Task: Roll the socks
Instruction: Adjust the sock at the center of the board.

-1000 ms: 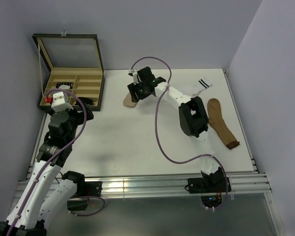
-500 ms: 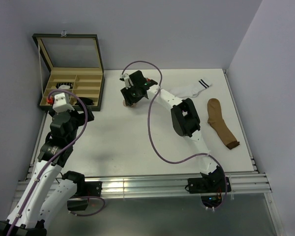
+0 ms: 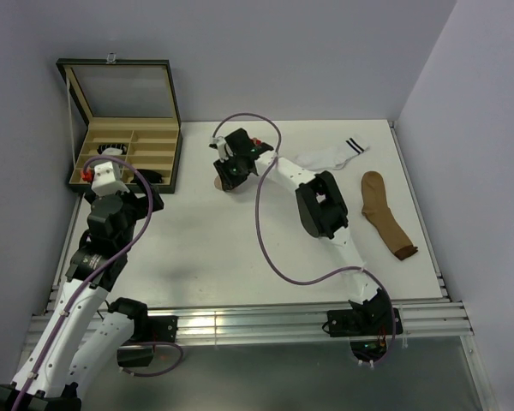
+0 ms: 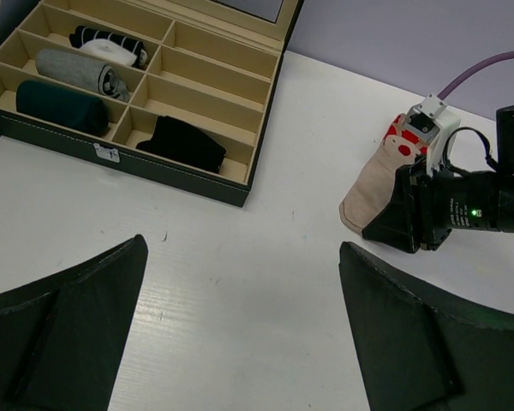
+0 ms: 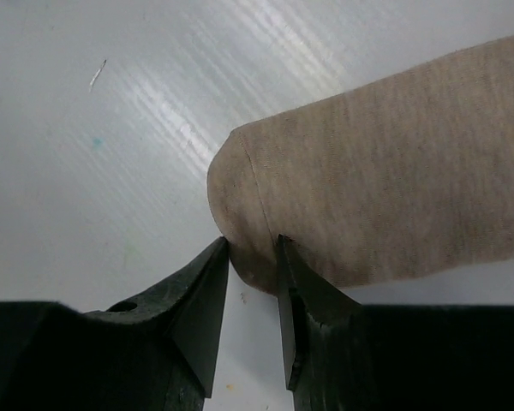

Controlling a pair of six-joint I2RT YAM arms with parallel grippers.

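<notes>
A beige sock (image 5: 394, 171) with a red patterned cuff (image 4: 403, 141) lies flat on the white table, left of centre (image 3: 224, 181). My right gripper (image 5: 253, 246) is down on its toe. The jaws stand a narrow gap apart, one tip at the toe's edge and the other on the fabric, which still lies smooth. A white sock (image 3: 332, 155) with black cuff stripes and a brown sock (image 3: 385, 214) lie to the right. My left gripper (image 4: 242, 247) hovers open over bare table, near the box.
An open dark box (image 3: 77, 175) with beige compartments stands at the back left, its lid up. Rolled socks (image 4: 77, 70) fill several compartments. The right arm (image 3: 321, 201) stretches across the middle. Walls close in the table at the back and right.
The right gripper moved left along the beige sock to its toe and lowered onto it, its jaws narrowing. The left arm stayed still.
</notes>
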